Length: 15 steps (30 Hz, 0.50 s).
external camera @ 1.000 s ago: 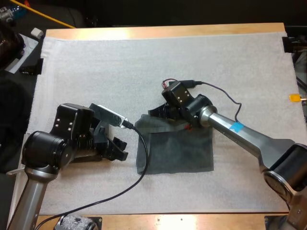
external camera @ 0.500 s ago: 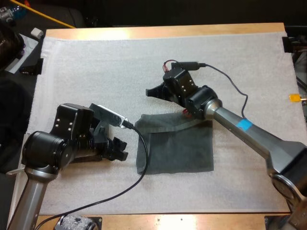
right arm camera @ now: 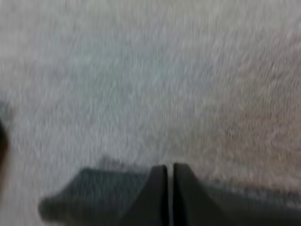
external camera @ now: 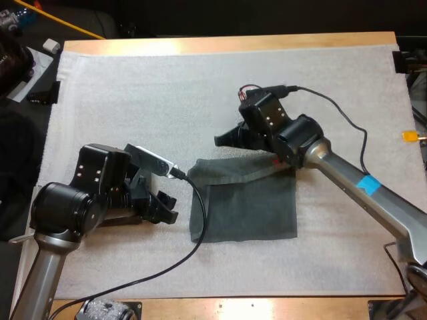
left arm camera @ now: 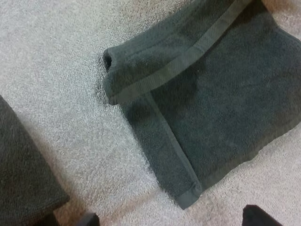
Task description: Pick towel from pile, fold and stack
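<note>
The towel lies part-folded on the mat, just under my right hand, pressed together and empty, and beside my spread left hand; I judge the next fold needs only the right pinching its edge.

Even bright light, probably overhead, soft shadow beside the towel, pale glare along the near edge of the table
</note>
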### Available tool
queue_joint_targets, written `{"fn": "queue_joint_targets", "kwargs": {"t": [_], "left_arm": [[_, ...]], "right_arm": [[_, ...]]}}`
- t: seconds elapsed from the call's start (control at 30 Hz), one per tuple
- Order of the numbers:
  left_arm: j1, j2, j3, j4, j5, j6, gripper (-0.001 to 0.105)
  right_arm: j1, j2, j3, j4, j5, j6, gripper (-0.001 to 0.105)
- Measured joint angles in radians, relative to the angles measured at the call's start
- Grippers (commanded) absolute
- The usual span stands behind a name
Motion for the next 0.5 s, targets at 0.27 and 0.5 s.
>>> {"fn": "queue_joint_targets", "kwargs": {"t": [0.27,0.5], "left_arm": [[0.000,0.000,0.000,0.002,0.000,0.000,0.059],[0.000,0.000,0.000,0.003,0.000,0.000,0.058]], "right_arm": [[0.042,-0.008,0.005,0.208,-0.087,-0.072,0.000],[0.093,0.024,0.065,0.244,-0.137,-0.089,0.000]]}}
